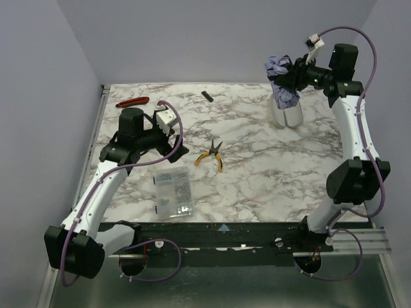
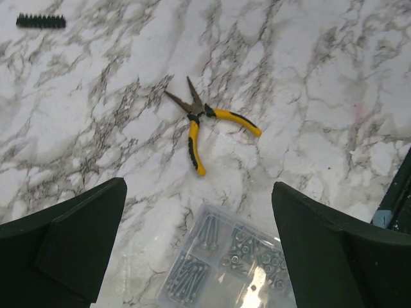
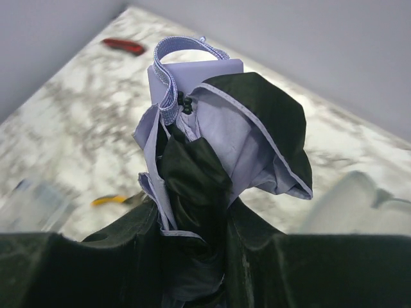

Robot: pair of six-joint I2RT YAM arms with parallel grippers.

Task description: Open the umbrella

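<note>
The umbrella [image 1: 284,96] is folded, a bunch of lavender fabric with black lining, held up in the air at the table's far right. In the right wrist view the umbrella [image 3: 218,135] stands up from my fingers, with its lavender handle [image 3: 196,74] and strap on top. My right gripper [image 1: 293,76] [image 3: 212,256] is shut on the bunched canopy. A cream capsule case [image 1: 287,115] stands on the table just below it and shows blurred in the right wrist view [image 3: 347,199]. My left gripper [image 1: 168,146] [image 2: 199,244] is open and empty, above the left of the table, far from the umbrella.
Yellow-handled pliers [image 1: 210,154] [image 2: 205,122] lie mid-table. A clear parts box [image 1: 174,191] [image 2: 231,263] of screws lies below my left gripper. A red-handled tool [image 1: 131,101] and a small black strip [image 1: 207,96] [image 2: 40,20] lie at the back. Walls close three sides.
</note>
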